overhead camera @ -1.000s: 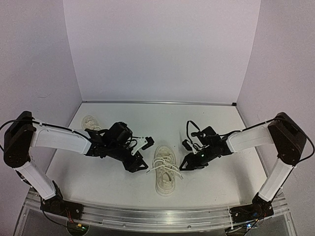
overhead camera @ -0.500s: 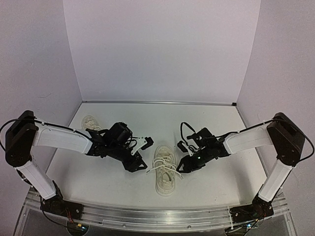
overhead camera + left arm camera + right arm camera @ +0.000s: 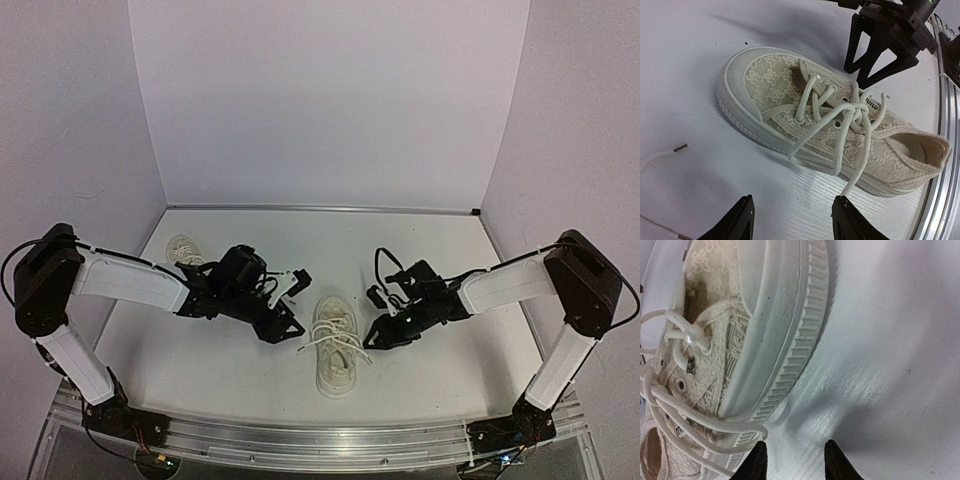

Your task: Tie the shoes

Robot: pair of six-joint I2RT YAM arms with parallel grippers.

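Observation:
One cream lace shoe lies between my arms, toe pointing away, its white laces crossed in a loose knot with loops spilling over both sides. The other shoe lies at the back left. My left gripper stands open just left of the near shoe; in the left wrist view the left gripper has bare table between its fingers, and a lace end reaches one fingertip. My right gripper is open beside the ribbed sole, holding nothing, a lace loop close to its left fingertip.
A thin white cord with a metal tip lies on the table left of the near shoe. The right gripper shows beyond the shoe in the left wrist view. White walls enclose the table, and a metal rail runs along the near edge.
My left gripper has edged right and away, closer to the shoe. My right gripper shifted toward the shoe, then slightly back, and its jaws look a little narrower.

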